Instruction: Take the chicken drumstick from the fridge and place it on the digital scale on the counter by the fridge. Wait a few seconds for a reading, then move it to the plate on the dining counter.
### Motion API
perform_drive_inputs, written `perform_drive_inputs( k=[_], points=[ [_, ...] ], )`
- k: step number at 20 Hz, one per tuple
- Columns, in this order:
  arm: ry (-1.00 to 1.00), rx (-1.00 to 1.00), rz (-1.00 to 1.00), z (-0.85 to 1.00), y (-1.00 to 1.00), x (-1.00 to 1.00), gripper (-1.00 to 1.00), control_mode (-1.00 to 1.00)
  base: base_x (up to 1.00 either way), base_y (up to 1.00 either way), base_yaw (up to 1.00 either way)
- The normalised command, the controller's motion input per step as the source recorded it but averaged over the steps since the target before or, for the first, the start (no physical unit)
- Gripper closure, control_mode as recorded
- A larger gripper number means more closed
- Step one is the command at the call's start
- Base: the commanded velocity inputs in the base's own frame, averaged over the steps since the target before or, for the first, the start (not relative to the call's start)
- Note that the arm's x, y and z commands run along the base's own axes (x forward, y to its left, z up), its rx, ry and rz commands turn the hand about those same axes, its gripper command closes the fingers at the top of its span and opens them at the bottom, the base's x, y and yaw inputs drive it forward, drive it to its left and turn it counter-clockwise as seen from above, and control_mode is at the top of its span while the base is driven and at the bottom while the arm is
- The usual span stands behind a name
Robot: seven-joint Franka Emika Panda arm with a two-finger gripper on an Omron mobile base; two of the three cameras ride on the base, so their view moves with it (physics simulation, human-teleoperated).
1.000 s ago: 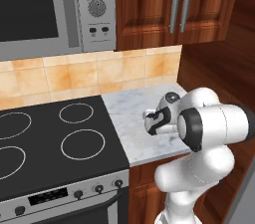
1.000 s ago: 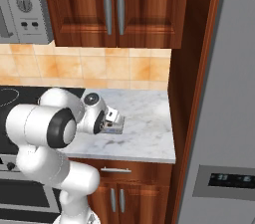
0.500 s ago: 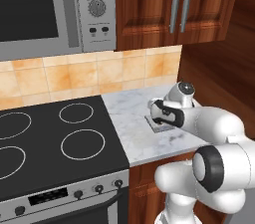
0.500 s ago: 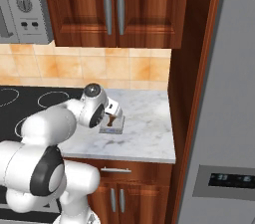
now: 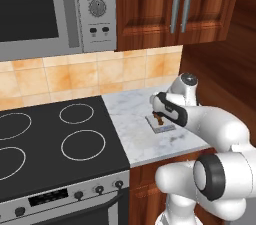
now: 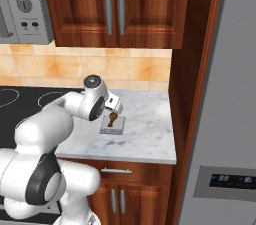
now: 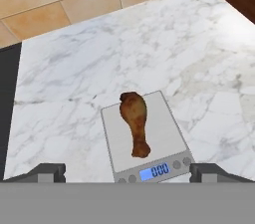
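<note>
Hand view: chicken drumstick [image 7: 135, 121] on digital scale [image 7: 167, 138] (display reads "000"), claw [image 7: 127, 172] spread wide, empty.

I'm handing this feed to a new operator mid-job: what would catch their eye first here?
First, the brown drumstick lying on the grey scale, alone on the marble counter between the black stove and the fridge. The scale's small blue display is lit. Next, the white arm curling over it, with the gripper open above the scale and holding nothing.
</note>
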Motion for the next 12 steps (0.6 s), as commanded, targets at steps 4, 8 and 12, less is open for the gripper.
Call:
perform_drive_inputs(
  k=[4, 8, 12],
  points=[
    [0.0, 0.0, 0.0, 0.0, 0.0, -0.17, -1.0, -1.0, 0.0, 0.0, 0.0],
    [0.0, 0.0, 0.0, 0.0, 0.0, -0.04, -1.0, -1.0, 0.0, 0.0, 0.0],
    [0.0, 0.0, 0.0, 0.0, 0.0, 0.0, -1.0, -1.0, 0.0, 0.0, 0.0]
  ],
)
